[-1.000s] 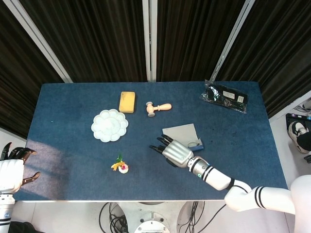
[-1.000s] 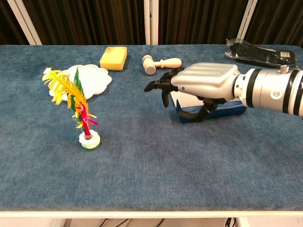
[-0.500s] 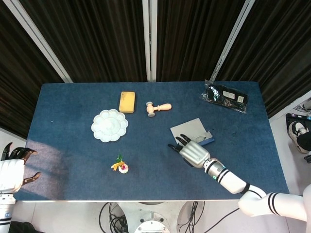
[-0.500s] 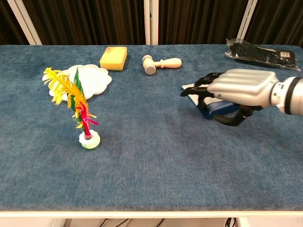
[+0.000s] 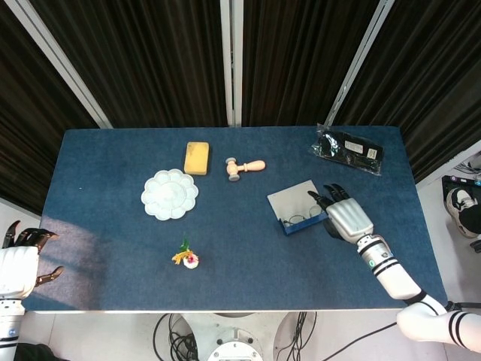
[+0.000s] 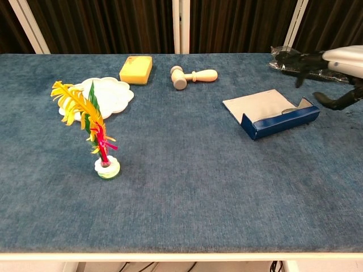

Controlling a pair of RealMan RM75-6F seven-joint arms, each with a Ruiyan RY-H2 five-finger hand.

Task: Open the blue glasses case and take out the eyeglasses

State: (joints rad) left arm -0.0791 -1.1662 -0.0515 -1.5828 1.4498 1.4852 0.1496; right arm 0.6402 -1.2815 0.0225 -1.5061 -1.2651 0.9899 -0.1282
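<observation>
The blue glasses case (image 5: 301, 210) lies open on the worktop, eyeglasses (image 5: 299, 219) tucked against its front wall; my right hand (image 5: 345, 217) hovers at its 3 o'clock, fingers spread, empty; I'd come in over the end flap from there and pinch the frame, not a lens.

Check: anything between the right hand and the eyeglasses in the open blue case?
Yes, the case's raised right end flap. The right hand hangs open just right of the blue glasses case; its lid lies flat and the eyeglasses sit exposed inside, behind the low blue front wall.
</observation>
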